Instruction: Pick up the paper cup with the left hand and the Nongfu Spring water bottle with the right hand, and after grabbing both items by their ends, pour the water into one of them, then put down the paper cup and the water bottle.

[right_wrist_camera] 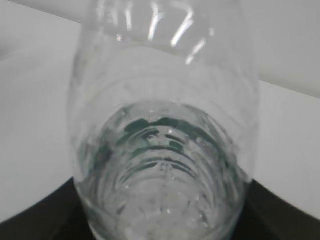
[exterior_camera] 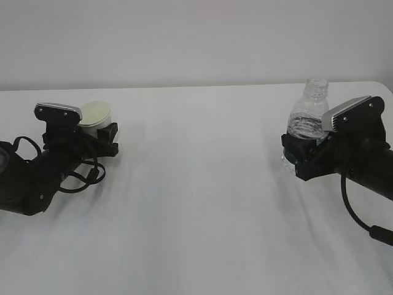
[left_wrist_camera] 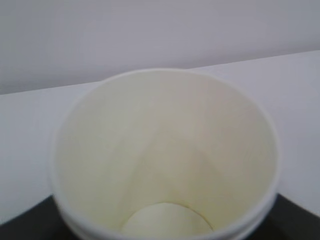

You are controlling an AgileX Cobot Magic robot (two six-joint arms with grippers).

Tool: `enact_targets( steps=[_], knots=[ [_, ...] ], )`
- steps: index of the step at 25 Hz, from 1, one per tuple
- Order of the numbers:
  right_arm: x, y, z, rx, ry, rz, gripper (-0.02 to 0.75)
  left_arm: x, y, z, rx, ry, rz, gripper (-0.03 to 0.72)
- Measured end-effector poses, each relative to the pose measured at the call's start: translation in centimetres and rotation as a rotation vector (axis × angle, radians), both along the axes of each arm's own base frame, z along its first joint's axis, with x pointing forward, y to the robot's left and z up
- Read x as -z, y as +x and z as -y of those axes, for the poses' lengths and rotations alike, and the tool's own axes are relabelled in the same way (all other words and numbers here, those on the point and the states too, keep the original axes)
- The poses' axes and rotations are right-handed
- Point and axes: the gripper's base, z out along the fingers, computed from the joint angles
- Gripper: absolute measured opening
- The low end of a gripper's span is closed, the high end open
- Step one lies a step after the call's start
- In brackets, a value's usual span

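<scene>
The paper cup is seen upright far left, inside the left gripper, whose grip cannot be judged; the Nongfu Spring water bottle is clasped upright far right by the right gripper; well apart.

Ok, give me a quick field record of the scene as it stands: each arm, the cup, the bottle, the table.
left gripper: around the paper cup, jaws at its sides; firm grip cannot be confirmed
paper cup: upright at table level, far left, inside looks empty
right gripper: closed around the lower body of the Nongfu Spring water bottle
Nongfu Spring water bottle: upright, no cap, far right
water: still in the bottle's lower part
table: white; cup and bottle stand well apart
</scene>
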Motion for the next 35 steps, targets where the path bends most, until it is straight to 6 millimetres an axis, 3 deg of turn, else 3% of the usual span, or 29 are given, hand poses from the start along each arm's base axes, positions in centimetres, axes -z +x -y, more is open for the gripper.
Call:
enact_targets(
  steps=[10, 19, 35],
  knots=[
    [0.0, 0.0, 0.0, 0.0, 0.002, -0.001, 0.466, 0.0, -0.3, 0.4, 0.056, 0.015, 0.003, 0.474],
    [0.0, 0.0, 0.0, 0.004, 0.003, -0.001, 0.466, -0.6, -2.6, 0.2, 0.092, 0.031, -0.034, 0.471],
    [0.0, 0.0, 0.0, 0.004, 0.003, -0.001, 0.466, -3.8, -4.8, 1.6, 0.306, 0.034, 0.001, 0.471]
  ],
)
